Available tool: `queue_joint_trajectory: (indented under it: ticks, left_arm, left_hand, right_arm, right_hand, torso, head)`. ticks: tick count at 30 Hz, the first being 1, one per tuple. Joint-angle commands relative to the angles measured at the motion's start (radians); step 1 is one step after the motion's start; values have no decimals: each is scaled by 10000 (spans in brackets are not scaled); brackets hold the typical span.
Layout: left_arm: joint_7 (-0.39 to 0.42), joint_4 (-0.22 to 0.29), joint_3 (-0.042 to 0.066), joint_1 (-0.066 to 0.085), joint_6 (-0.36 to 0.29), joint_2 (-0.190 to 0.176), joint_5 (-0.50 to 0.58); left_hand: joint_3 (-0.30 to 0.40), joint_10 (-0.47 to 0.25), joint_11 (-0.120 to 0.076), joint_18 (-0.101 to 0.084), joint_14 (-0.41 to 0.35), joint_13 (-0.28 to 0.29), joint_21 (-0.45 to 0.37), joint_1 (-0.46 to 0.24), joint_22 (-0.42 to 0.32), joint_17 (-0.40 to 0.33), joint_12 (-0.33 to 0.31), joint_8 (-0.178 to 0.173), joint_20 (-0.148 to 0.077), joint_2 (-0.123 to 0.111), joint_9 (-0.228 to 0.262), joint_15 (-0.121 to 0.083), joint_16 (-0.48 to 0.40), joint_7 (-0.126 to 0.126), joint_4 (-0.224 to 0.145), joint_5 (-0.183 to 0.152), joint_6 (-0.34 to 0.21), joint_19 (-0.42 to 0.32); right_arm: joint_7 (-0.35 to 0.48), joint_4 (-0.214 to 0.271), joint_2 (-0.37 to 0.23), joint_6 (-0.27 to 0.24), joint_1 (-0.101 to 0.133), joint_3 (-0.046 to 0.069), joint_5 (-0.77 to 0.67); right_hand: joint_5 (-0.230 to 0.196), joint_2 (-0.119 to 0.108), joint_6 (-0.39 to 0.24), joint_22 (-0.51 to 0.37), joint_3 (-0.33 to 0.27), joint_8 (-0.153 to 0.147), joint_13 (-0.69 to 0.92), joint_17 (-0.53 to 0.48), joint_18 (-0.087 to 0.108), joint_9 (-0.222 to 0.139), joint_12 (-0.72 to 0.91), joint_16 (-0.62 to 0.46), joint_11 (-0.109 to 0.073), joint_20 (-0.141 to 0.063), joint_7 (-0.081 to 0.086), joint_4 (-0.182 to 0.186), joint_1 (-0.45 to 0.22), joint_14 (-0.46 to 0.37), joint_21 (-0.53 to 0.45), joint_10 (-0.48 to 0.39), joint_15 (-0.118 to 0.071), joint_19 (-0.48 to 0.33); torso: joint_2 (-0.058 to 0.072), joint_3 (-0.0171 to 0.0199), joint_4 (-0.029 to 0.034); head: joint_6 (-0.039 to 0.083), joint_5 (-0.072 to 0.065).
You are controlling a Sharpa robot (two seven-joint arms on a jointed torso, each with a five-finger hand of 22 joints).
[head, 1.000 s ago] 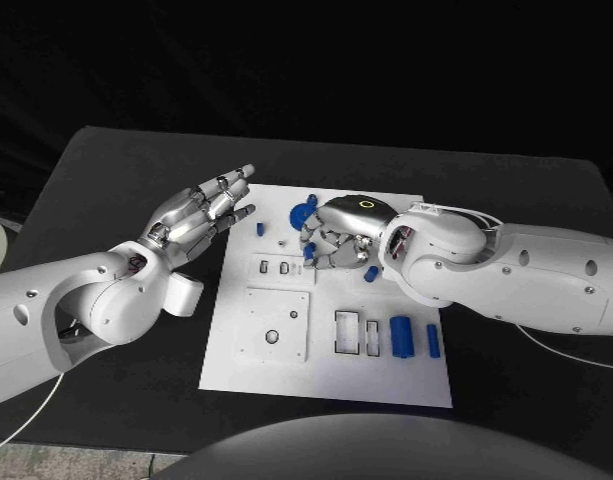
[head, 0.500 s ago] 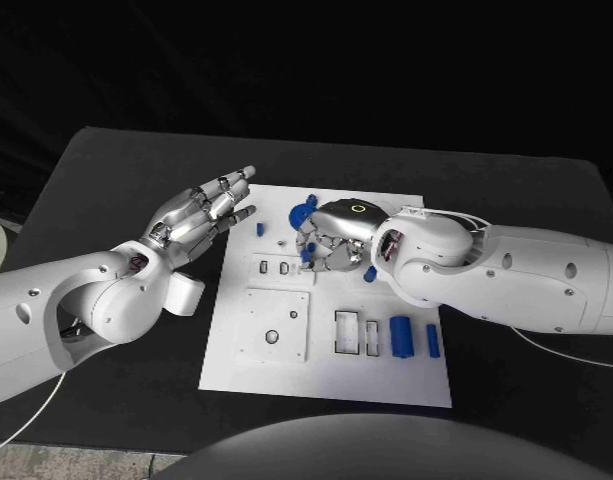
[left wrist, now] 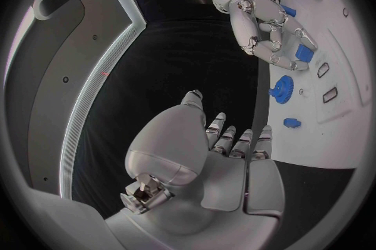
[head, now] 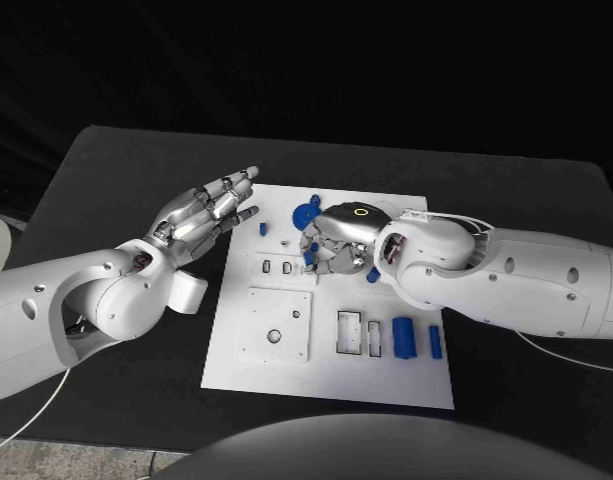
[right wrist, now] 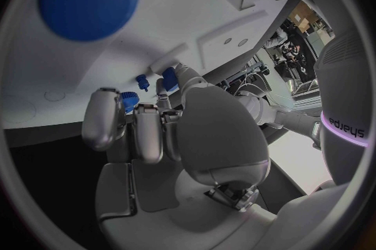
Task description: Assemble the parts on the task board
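The white task board [head: 270, 375] lies mid-table. My right hand [head: 338, 240] hangs over its far middle with the fingers curled down, pinching a small blue part [right wrist: 168, 79] at the fingertips, close to the board's surface. The same hand [left wrist: 270, 31] has a blue block [left wrist: 304, 52] at its fingertips. Just beyond it lies a blue gear [head: 303, 212], with a small blue peg [head: 262, 228] to its left. My left hand [head: 205, 215] hovers off the board's left edge, fingers spread and holding nothing.
Two blue bars [head: 403, 337] [head: 435, 341] lie near the board's front right, beside rectangular slots [head: 348, 333]. A square plate with holes [head: 276, 325] sits front left. Black table [head: 119, 180] surrounds the board.
My right hand has shifted slightly left and lower over the board's slots with its fingers still curled. The left hand has barely moved.
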Motion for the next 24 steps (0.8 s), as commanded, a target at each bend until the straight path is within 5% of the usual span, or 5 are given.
queue_joint_trajectory:
  ticks: [1,14,24]
  left_arm:
    - [25,-7,3,0,214,35,50]
    - [10,-57,-5,-3,213,33,51]
    - [53,-52,-8,-5,173,37,51]
  left_hand:
    - [53,29,74,148,17,9,67,12,13,-11,42,52,39,51,12,67,-31,16,12,55,53,24]
    - [60,26,82,147,18,8,68,18,13,-11,41,50,40,57,11,70,-31,24,9,60,47,25]
    - [67,26,91,145,16,8,68,25,13,-11,41,48,41,57,10,73,-32,31,3,65,42,25]
  right_arm:
    - [108,-16,2,346,-23,-4,-144]
    - [147,-9,-24,324,-45,-4,-146]
    - [162,242,-206,-391,-45,0,-211]
  right_hand:
    - [-123,-14,-124,866,-74,-78,2632,558,103,-29,38,-33,37,-9,-1,12,-117,580,-92,1048,49,-93]
    - [-651,-159,-566,917,-295,-534,2632,650,86,-241,38,61,74,9,67,108,-428,611,-79,1048,74,-23]
    - [-1085,-288,-1302,958,-433,-1094,2632,665,84,-565,38,90,74,10,68,182,-546,625,-105,1048,73,32]
  torso:
    - [7,-2,-3]
    - [17,7,2]
    - [20,23,12]
  head:
    - [2,12]
    - [2,46]
    - [2,98]
